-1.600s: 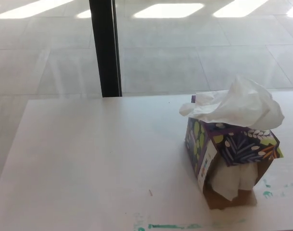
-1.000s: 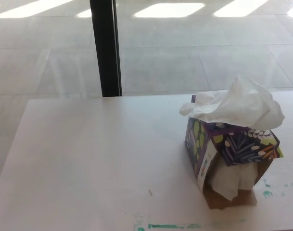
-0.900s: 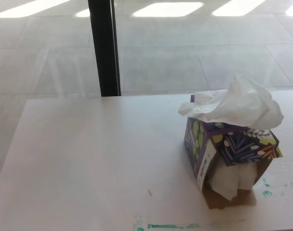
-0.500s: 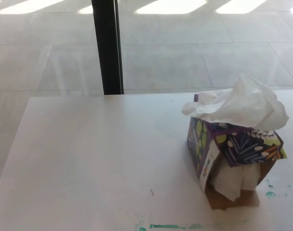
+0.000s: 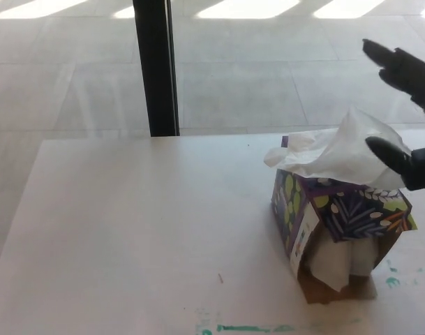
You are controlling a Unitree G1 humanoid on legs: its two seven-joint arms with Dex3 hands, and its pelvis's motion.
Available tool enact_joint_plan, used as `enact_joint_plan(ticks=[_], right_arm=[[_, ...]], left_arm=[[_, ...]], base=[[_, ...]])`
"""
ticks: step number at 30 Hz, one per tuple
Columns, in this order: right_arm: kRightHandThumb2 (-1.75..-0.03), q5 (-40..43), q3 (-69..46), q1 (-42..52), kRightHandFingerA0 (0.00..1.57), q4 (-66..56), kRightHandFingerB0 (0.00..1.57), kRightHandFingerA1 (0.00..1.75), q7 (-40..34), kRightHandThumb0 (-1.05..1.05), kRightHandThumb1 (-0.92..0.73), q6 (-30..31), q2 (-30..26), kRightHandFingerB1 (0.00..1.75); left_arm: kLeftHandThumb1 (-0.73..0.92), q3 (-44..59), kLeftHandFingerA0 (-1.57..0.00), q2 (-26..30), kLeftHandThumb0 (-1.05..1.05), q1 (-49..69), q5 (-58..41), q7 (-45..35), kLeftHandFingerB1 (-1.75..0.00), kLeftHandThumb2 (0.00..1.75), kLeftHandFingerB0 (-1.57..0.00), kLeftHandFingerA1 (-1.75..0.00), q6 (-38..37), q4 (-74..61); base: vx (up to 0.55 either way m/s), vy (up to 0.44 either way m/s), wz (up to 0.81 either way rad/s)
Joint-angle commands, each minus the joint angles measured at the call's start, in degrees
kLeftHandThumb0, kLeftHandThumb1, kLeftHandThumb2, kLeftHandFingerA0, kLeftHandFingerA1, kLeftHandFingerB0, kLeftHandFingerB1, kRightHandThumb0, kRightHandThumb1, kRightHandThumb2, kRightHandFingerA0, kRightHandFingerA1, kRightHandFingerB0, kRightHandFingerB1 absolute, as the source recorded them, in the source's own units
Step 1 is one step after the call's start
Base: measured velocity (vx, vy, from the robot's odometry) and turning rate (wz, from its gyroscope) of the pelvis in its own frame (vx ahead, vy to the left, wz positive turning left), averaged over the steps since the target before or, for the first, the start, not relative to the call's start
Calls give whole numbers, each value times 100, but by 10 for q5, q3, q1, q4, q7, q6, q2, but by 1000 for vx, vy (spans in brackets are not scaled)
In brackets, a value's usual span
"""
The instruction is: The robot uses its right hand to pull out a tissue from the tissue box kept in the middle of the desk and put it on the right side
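Head view
Right hand (image 5: pixel 407 112): comes in from the right edge, above the box. Its fingers (image 5: pixel 390 59) are spread wide apart and hold nothing.
Thumb (image 5: pixel 390 155): low, just in front of the tissue.
Tissue (image 5: pixel 341 150): white and puffy, sticking up out of the box top.
Tissue box (image 5: pixel 338 230): purple with leaves, on the right part of the desk (image 5: pixel 128 230).
Box end: torn open, more white tissue shows there.
Left hand: not seen.

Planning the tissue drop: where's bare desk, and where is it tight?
Bare: the desk left of the tissue box, back to the black post. Tight: the box's right, a narrow strip with green marks; the open right hand brackets the tissue.
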Motion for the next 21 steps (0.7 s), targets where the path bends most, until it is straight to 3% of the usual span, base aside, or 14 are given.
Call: enact_joint_plan(ticks=[1, 6, 7, 10, 11, 14, 17, 18, 21], right_arm=[[-110, -116, 111, -80, 0, -5, 0, 16, 169, -105, -63, 110, -75, 7], [-108, -136, 144, -101, 0, 9, 0, 17, 185, -104, -65, 125, -83, 3], [-105, -135, 146, -104, 1, 11, 0, 26, 186, -93, -57, 130, -82, 13], [-103, -145, 164, -120, 1, 16, 1, 28, 210, -89, -56, 140, -91, 16], [-102, -151, 168, -123, 5, 17, 9, 33, 211, -92, -58, 134, -93, 13], [-101, -184, 184, -132, 4, 36, 10, 36, 202, -95, -59, 98, -98, 13], [-99, -211, 205, -160, 2, 56, 11, 36, 212, -93, -58, 89, -97, 21], [-98, -232, 212, -166, 3, 62, 9, 45, 204, -85, -54, 72, -100, 32], [-97, -258, 228, -187, 2, 75, 9, 41, 209, -91, -56, 66, -97, 35]], left_arm=[[89, 9, -80, 17, -87, 12, -16, -7, -97, 103, -52, -111, -16, 6], [90, 10, -77, 16, -90, 10, -13, -8, -97, 101, -52, -109, -21, 14], [90, 8, -78, 16, -89, 11, -12, -5, -96, 100, -52, -109, -20, 10], [90, 4, -80, 17, -89, 13, -8, -5, -95, 102, -53, -108, -18, 5], [90, 4, -80, 18, -87, 13, -7, -6, -95, 101, -52, -107, -18, 6], [90, 4, -80, 19, -88, 11, -7, -6, -96, 101, -54, -107, -17, 12], [91, 5, -80, 18, -87, 13, -8, -7, -95, 100, -53, -107, -22, 13], [91, 7, -81, 16, -86, 14, -11, -6, -96, 101, -54, -109, -18, 10], [91, 5, -82, 16, -89, 14, -8, -5, -96, 101, -54, -109, -23, 14]], base=[[0, 0, 0], [0, 0, 0], [0, 0, 0], [0, 0, 0], [0, 0, 0], [0, 0, 0], [0, 0, 0], [0, 0, 0], [0, 0, 0]])
